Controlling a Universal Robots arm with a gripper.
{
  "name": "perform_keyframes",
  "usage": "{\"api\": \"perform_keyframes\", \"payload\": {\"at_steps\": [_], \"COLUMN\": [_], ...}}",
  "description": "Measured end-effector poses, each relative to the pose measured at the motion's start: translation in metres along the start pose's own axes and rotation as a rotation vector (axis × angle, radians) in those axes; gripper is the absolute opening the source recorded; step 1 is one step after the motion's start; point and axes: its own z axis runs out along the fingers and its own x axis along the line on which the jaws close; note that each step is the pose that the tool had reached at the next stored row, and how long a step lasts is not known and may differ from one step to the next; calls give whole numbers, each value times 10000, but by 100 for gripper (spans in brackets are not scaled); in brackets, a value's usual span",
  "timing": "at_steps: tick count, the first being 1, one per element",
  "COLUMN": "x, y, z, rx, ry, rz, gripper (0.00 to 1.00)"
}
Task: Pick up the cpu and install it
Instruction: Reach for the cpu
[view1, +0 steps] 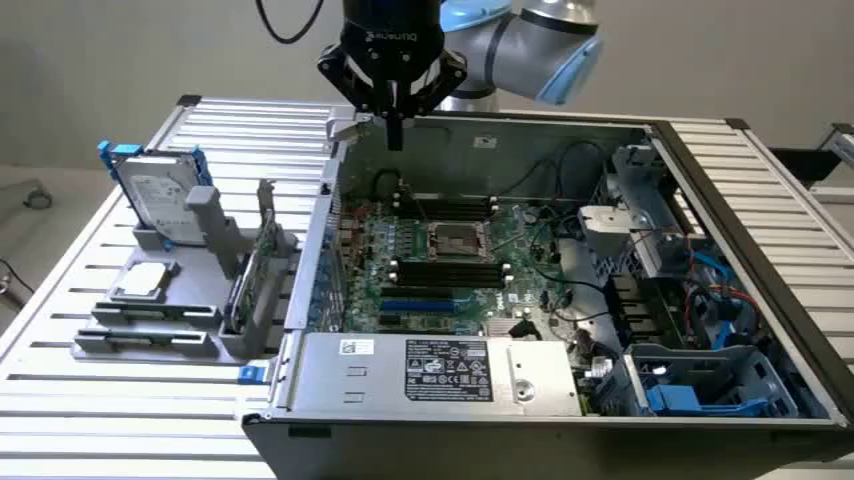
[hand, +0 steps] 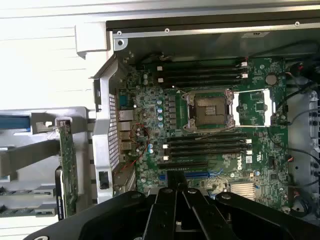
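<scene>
Black-fingered, holds gripper (view1: 395, 142) clenched empty above the open case (view1: 534, 150), cpu (view1: 143, 281) lying flat on its grey stand (view1: 134, 340) for easy lifting.

Exterior cam: off-arm, high, oblique look down over the whole open case (view1: 334, 385) and slatted table (view1: 80, 420), mid range; arm (view1: 534, 40) at the case's 12 o'clock. Wrist cam: near-vertical, much closer, above the motherboard (hand: 150, 110). Shared: motherboard, socket (hand: 210, 110), case wall at 9 o'clock.

Plain grey wall (view1: 107, 50); white slatted table (view1: 107, 400), seemingly metal.
</scene>
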Motion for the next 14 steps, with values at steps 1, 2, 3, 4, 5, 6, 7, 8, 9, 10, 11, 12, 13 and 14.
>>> {"api": "perform_keyframes", "payload": {"at_steps": [1,2,3,4,5,6,7,8,9,10,11,12,13,14], "x": [0,0,0,0,0,0,0,1,2,14,54,99,144,189], "y": [0,0,0,0,0,0,0,0,0,-1,-3,-6,-8,-10], "z": [0,0,0,0,0,0,0,0,0,0,-1,1,2,5], "rx": [-1,0,0,0,0,0,0,0,2,4,8,7,7,7], "ry": [0,0,0,0,0,0,0,6,15,56,78,84,85,85], "rz": [0,0,0,0,0,0,0,0,1,4,4,4,5,5], "gripper": [11,11,11,11,11,11,11,11,11,11,11,11,11,11]}}
